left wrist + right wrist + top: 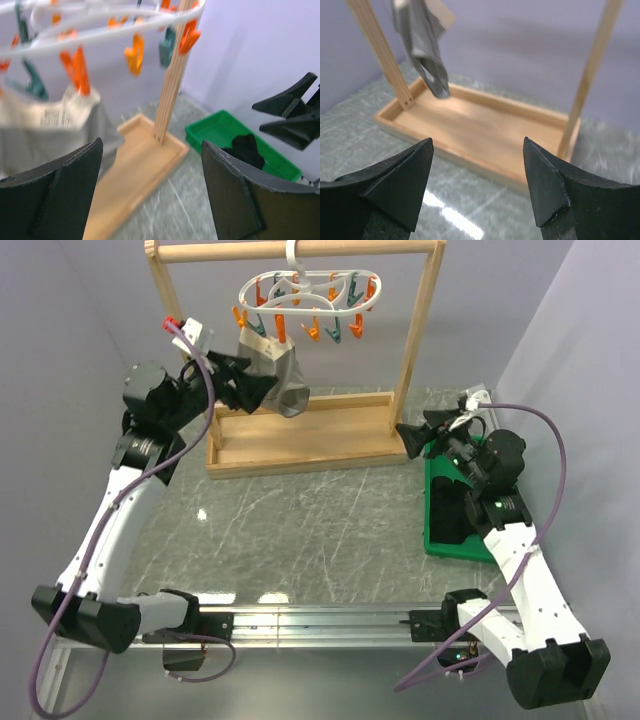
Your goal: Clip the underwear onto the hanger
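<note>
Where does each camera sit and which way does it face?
Top external: above and behind, looking down on wooden rack and hanger; left arm, right arm show.
Left wrist: up by the hanger's pegs, faces the green tray; own fingers and right end effector show.
Right wrist: low, faces the rack's base; own fingers show.
Shared: all three see the grey garment.

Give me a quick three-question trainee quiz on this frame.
1. Fill in: the left gripper and the right gripper both stand ___.
2. Where does the black underwear lie? A) in the green tray; B) on a teal peg; C) between the left gripper's fingers.
3. True or false: the underwear is clipped to the hanger.
Key: 1 open; 2 A; 3 false.
</note>
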{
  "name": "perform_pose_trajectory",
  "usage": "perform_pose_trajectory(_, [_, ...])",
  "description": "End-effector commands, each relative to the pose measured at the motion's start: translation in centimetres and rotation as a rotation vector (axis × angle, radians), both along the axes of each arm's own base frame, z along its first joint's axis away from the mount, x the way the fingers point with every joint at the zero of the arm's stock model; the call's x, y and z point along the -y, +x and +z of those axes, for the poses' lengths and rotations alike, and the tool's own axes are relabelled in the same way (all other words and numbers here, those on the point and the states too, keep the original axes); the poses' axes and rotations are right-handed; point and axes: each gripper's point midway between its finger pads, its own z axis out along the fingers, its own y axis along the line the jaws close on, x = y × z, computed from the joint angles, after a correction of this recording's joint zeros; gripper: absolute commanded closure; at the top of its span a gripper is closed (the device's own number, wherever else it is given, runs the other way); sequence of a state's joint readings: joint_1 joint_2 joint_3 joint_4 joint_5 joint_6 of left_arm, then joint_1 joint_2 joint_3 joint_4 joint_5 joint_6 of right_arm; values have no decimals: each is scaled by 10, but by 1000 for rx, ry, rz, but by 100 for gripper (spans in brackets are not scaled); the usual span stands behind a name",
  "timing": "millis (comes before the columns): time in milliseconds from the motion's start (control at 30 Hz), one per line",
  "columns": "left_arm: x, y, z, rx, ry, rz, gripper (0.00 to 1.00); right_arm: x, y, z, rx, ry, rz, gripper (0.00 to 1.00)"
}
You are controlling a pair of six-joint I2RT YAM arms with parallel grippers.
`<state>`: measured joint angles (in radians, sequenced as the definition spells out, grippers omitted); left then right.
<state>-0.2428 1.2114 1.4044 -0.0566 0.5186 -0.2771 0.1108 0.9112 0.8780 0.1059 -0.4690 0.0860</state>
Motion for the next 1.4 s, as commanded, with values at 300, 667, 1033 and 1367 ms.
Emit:
perform_pose_trajectory(300, [58, 10, 35, 513, 103, -165, 18, -96, 17, 68, 340, -95, 155, 24])
perform_pose_trajectory(667, [74, 42, 24, 674, 218, -175, 29, -133, 53, 84, 386, -44, 152, 30])
perform_pose_trajectory(1033, [80, 73, 27, 689, 207, -145, 37, -156, 84, 84, 370, -24, 135, 33])
perform_pose_trajectory(1367, [76, 97, 37, 659, 157, -90, 41, -158, 98, 87, 363, -10, 108, 34])
